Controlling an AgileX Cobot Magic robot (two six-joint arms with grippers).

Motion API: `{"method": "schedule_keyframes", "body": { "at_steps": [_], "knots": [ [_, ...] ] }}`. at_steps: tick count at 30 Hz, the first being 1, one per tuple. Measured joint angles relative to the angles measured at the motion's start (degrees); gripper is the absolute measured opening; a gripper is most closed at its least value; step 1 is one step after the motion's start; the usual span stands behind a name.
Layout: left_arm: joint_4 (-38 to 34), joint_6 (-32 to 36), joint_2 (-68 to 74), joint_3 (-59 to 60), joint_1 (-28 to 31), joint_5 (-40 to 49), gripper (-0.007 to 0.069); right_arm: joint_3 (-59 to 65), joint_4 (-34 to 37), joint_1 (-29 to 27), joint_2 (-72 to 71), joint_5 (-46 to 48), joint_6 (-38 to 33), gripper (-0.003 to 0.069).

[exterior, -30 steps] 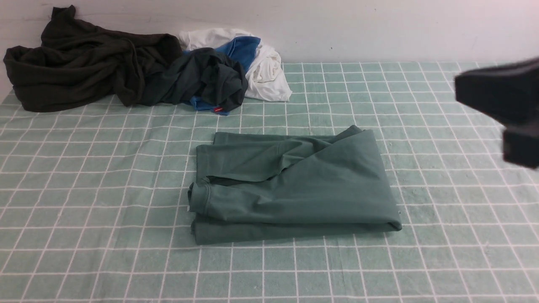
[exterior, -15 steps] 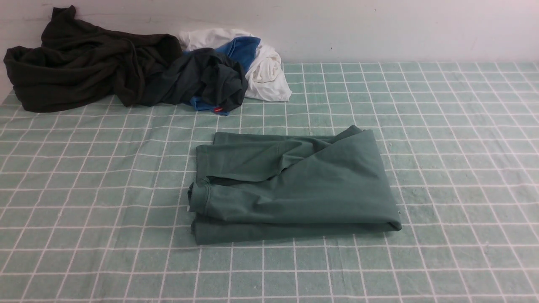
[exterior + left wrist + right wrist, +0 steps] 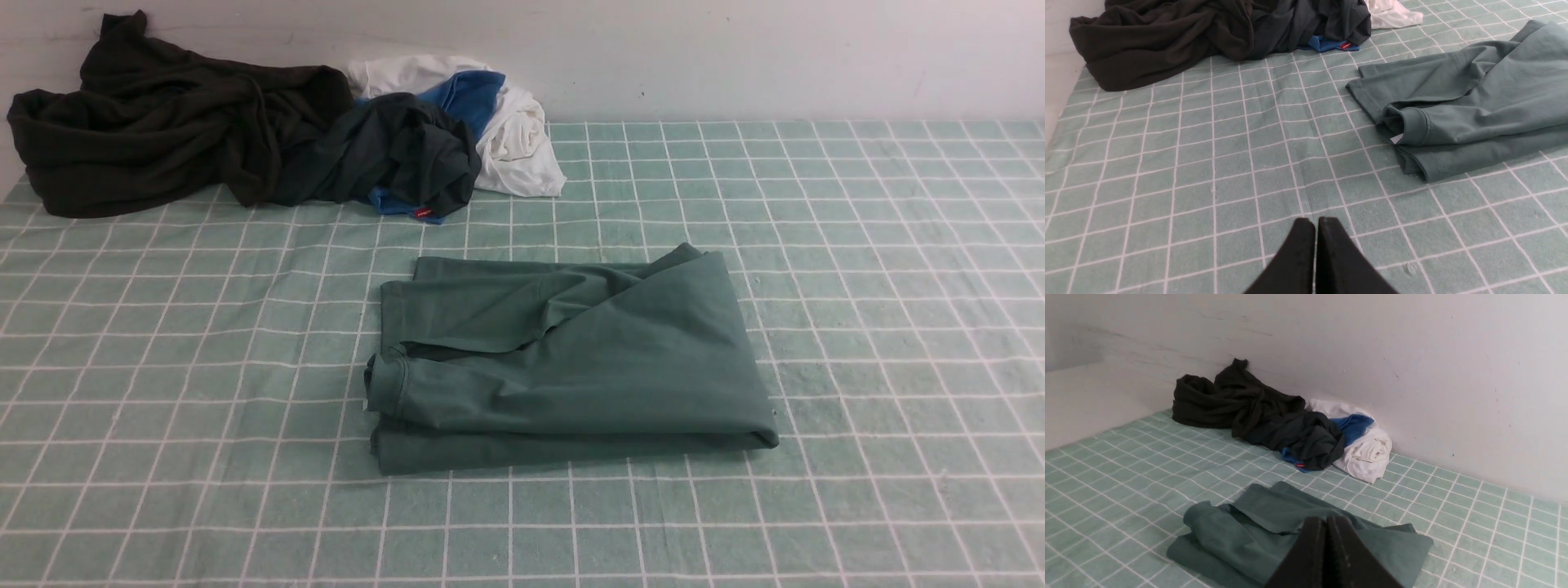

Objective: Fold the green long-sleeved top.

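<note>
The green long-sleeved top (image 3: 571, 359) lies folded into a compact bundle in the middle of the checked cloth, a ribbed cuff at its left edge. It also shows in the left wrist view (image 3: 1466, 106) and in the right wrist view (image 3: 1249, 535). Neither gripper shows in the front view. My left gripper (image 3: 1316, 222) is shut and empty, over bare cloth to the left of the top. My right gripper (image 3: 1326, 519) is shut and empty, held up above the table with the top seen beyond it.
A pile of other clothes sits at the back left against the wall: a dark olive-black garment (image 3: 163, 122), a dark teal garment with a red tag (image 3: 400, 163), blue fabric (image 3: 469, 94) and white fabric (image 3: 514, 139). The green-checked cloth (image 3: 857, 286) covers the table.
One second ago my right gripper showed at the right edge of the front view; it has since left that view. The top has not moved.
</note>
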Motion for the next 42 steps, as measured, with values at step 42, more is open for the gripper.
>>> {"method": "schedule_keyframes", "body": {
  "at_steps": [42],
  "knots": [
    [0.0, 0.0, 0.0, 0.01, 0.0, -0.01, -0.0003, 33.21, -8.69, -31.7, -16.56, -10.52, 14.96, -0.0014]
  ]
}}
